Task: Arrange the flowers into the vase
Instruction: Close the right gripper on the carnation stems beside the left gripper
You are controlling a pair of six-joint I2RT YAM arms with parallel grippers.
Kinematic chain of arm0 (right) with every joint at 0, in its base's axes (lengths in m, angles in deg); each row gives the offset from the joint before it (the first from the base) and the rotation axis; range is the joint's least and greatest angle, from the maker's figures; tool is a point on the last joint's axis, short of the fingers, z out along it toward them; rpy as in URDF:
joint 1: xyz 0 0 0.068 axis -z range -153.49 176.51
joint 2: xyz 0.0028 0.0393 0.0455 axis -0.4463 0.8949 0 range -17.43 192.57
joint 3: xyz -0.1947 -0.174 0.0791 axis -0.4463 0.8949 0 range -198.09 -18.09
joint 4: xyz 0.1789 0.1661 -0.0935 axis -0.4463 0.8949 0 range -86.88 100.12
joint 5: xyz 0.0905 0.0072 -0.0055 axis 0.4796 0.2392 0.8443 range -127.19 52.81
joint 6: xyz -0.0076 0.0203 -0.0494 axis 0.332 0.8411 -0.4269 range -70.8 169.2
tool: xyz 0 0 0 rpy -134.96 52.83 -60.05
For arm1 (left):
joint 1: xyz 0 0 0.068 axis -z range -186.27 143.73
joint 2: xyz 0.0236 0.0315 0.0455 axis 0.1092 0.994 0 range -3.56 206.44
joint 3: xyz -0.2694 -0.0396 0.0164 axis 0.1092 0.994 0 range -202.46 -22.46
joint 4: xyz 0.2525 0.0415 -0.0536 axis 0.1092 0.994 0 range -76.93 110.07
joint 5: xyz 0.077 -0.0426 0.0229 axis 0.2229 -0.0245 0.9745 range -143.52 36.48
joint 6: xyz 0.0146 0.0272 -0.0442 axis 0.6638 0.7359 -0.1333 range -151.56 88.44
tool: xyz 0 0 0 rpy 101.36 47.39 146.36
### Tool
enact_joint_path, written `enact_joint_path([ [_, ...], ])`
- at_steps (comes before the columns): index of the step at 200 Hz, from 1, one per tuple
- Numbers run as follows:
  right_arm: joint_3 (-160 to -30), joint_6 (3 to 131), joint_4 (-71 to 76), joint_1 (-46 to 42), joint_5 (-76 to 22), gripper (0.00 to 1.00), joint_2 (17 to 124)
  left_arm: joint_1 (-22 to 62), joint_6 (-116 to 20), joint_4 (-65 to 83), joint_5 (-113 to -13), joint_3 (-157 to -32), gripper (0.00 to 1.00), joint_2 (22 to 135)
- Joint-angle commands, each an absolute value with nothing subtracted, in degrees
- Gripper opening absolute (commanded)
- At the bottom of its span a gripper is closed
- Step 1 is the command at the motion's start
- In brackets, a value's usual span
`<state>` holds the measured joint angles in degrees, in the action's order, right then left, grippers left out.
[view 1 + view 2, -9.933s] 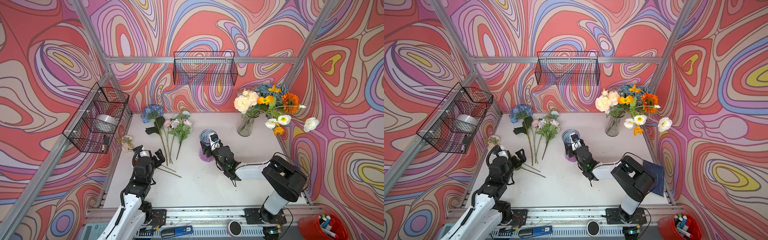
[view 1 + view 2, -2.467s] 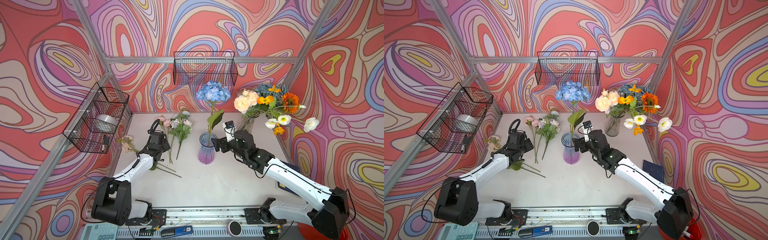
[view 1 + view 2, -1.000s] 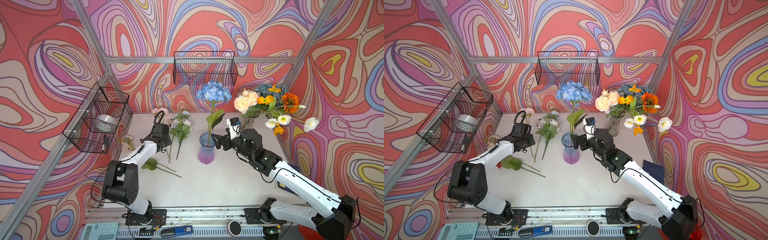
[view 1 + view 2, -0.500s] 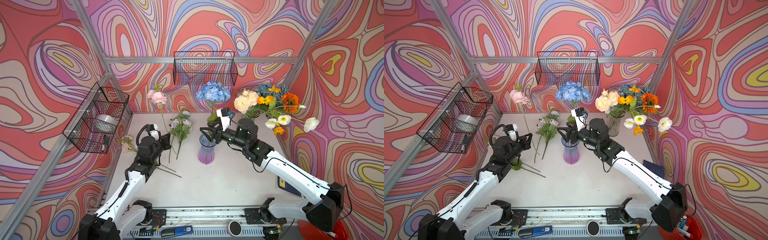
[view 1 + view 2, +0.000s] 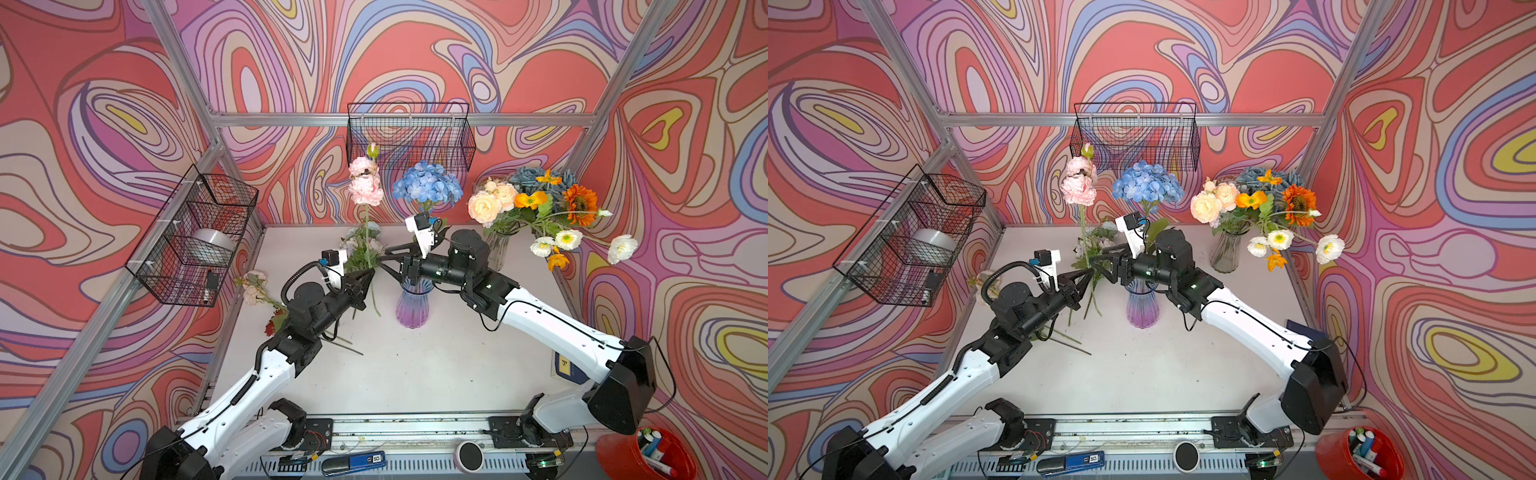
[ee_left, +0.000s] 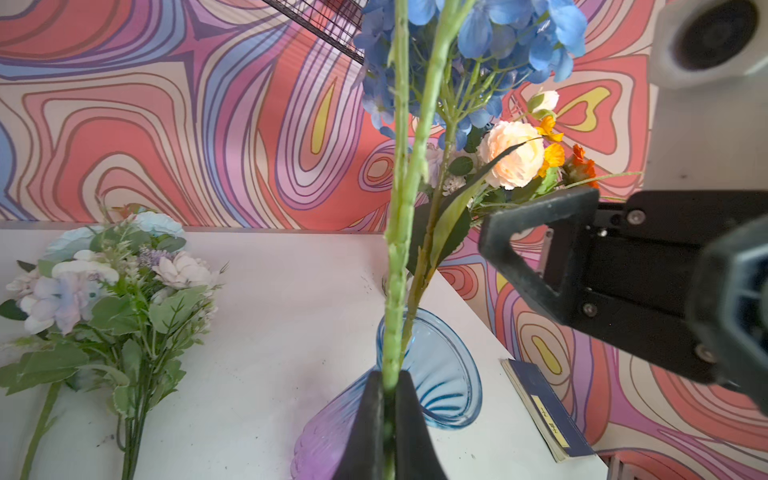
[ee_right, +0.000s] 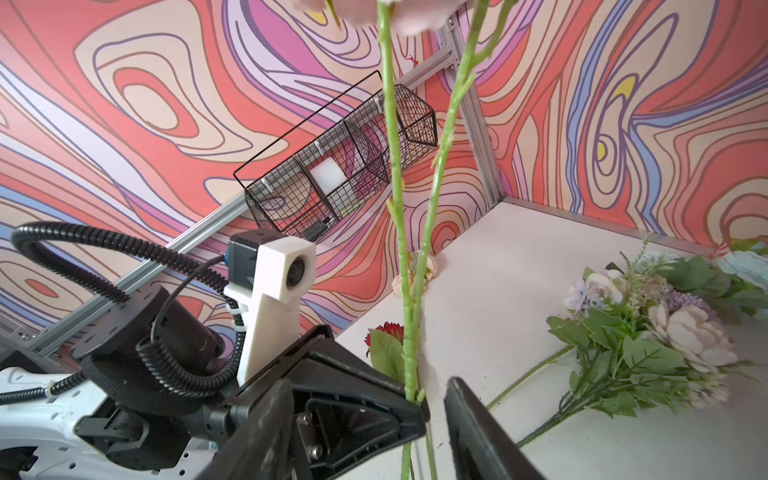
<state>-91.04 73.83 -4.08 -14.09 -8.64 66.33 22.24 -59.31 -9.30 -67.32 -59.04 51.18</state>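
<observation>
Stem [image 5: 366, 224] of the top-heavy pink flower [image 5: 365, 194] looks light and springy; left gripper [image 5: 370, 271] pinches it low, right gripper [image 5: 383, 257] is just short of it, half-open.

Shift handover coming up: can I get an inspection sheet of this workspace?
Surface: white table, a few dark specks.
Job's things: blue hydrangea in purple vase; pink flower held upright; mixed bunch and peach flower lying flat.
Clutter: blue booklet; clear vase holding a bouquet.
Grippers: left gripper shut on the pink flower's stem; right gripper jaws open just short of it.
Cables: black conduit on left wrist.
Surroundings: wire baskets, red pen cup.
</observation>
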Motion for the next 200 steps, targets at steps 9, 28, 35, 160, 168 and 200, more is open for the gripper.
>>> enact_joint_path([
  [9,-92.4,76.3,-7.5,-15.1,-7.2,0.56,68.4,23.5,-57.3,-13.7,-69.6,-58.2,0.00,51.7],
  [28,-92.7,76.7,-8.1,-15.5,-7.2,0.51,69.5,24.4,-57.0,-13.9,-69.9,-57.9,0.00,51.7],
  [35,-92.7,76.8,-8.3,-15.6,-7.1,0.50,69.9,24.7,-56.6,-13.7,-69.9,-57.8,0.00,51.7],
  [160,-92.0,73.5,-4.8,-15.8,-12.9,0.01,69.8,29.8,-53.1,-11.1,-65.6,-58.5,0.00,51.1],
  [168,-91.7,73.2,-4.8,-15.7,-13.1,0.00,69.5,29.8,-53.3,-11.1,-65.2,-58.4,0.00,51.0],
  [200,-91.4,69.8,-1.6,-15.8,-15.9,0.00,67.5,29.8,-56.2,-11.2,-61.7,-58.2,0.63,50.0],
])
